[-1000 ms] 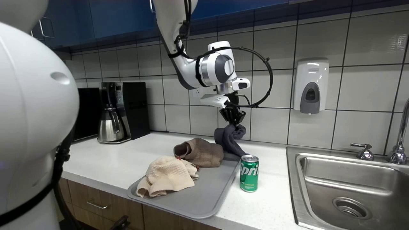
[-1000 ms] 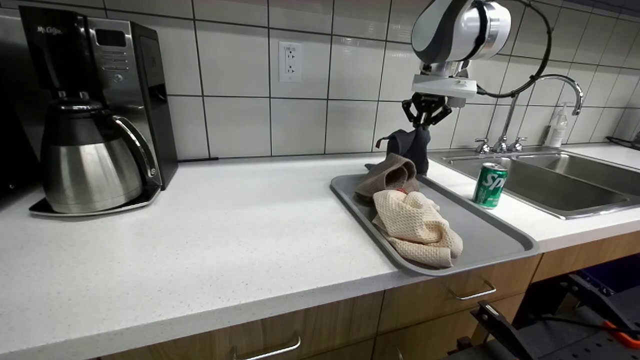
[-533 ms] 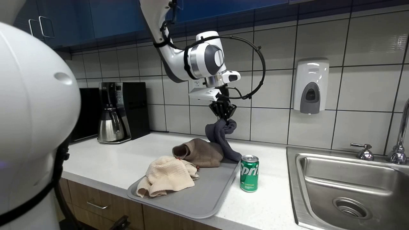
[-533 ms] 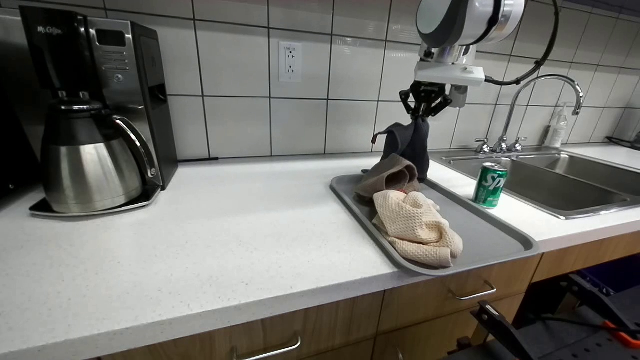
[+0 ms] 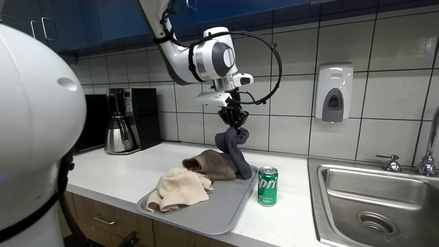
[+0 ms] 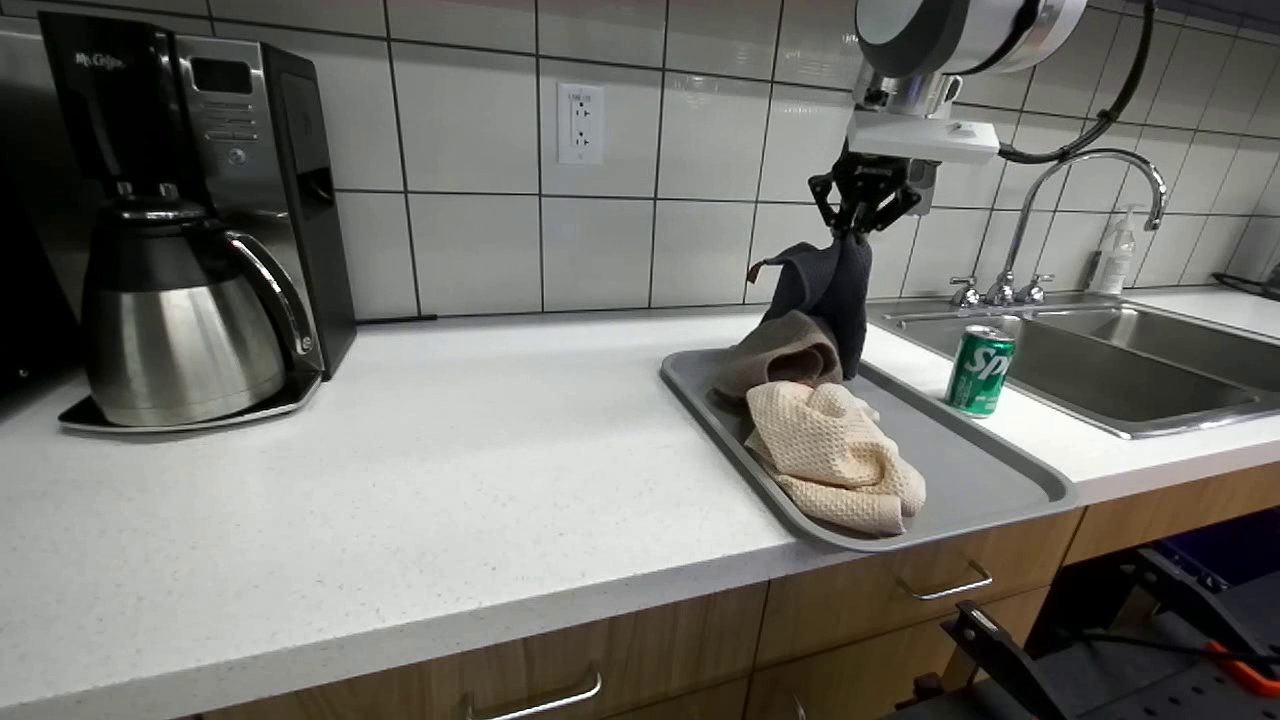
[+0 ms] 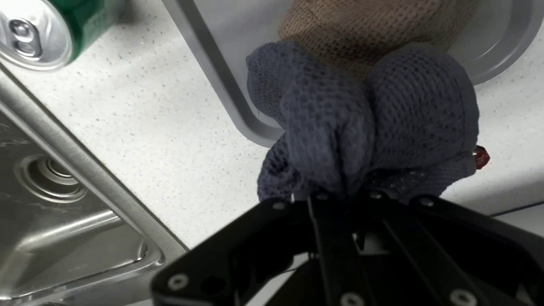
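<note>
Kitchen counter (image 6: 450, 450), white, w/ tiled wall (image 6: 470, 260) behind; coffee maker (image 6: 250, 130) at one end, sink (image 5: 316, 192) at the other, gray tray (image 5: 219, 209) btwn. Gripper (image 6: 852, 230) is up high at the tray's back end, fingers pressed tog. on a pinch of the dark towel (image 5: 236, 151); cloth bunches at the tips, rest droops below. Main chg over the last sec: gripper + dark towel have shifted toward the brown towel (image 5: 212, 166), away from the can (image 5: 267, 187). Low end, which trailed at the tray's edge behind the can in an ext. view, now comes down inside the rim, up against the brown towel or v. near it. Brown one looks nudged a touch; cream towel (image 5: 181, 192) & can same as before. Pinch hasn't slipped AFAICT. For the work in hand, my read: dark towel is now w/ the other 2, position-wise, but not released, so the carry's still on. Low end prob. rests on the tray, can't be sure. Wrist view: red tab (image 7: 481, 157) on the dark towel shows against the counter, past the rim, so prob. not all of the cloth is over the tray.
</note>
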Controlling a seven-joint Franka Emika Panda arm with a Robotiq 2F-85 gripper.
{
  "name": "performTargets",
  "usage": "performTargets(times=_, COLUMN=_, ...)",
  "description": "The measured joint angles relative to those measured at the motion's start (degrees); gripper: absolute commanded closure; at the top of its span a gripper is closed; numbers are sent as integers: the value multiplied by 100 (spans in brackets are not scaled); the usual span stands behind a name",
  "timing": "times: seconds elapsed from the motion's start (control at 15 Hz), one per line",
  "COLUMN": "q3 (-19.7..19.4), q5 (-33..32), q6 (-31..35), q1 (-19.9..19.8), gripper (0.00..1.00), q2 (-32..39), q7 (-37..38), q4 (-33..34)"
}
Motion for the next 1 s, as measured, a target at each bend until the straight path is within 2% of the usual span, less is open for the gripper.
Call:
performTargets(times=0.53, q3=177, q5=10, q6=-8, q1=-97, gripper=98, q2=-411, q7=-250, q4=-575)
performTargets(times=1.0, q3=433, q5=177, q6=-140, q1=-99, gripper=98, q2=-248, q7=-524, q4=-874)
